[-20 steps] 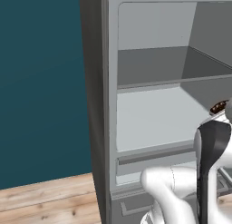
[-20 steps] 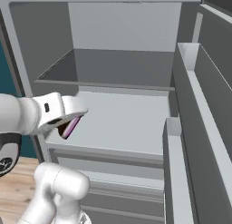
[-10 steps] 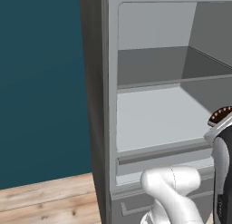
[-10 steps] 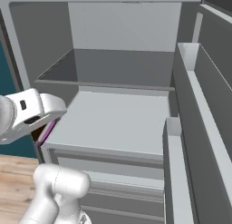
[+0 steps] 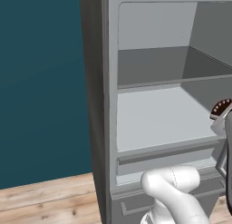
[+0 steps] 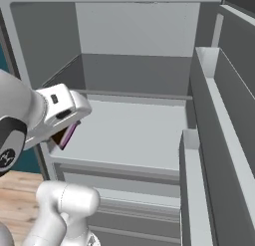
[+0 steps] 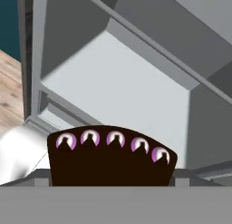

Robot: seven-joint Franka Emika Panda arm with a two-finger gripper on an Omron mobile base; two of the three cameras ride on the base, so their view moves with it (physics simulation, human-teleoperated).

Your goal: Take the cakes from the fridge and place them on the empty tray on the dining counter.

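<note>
choc cake in gripper (fridge open)

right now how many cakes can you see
1: the dark chocolate cake sits in the tool, outside the fridge shelf's front left. A second may be hidden.
</note>
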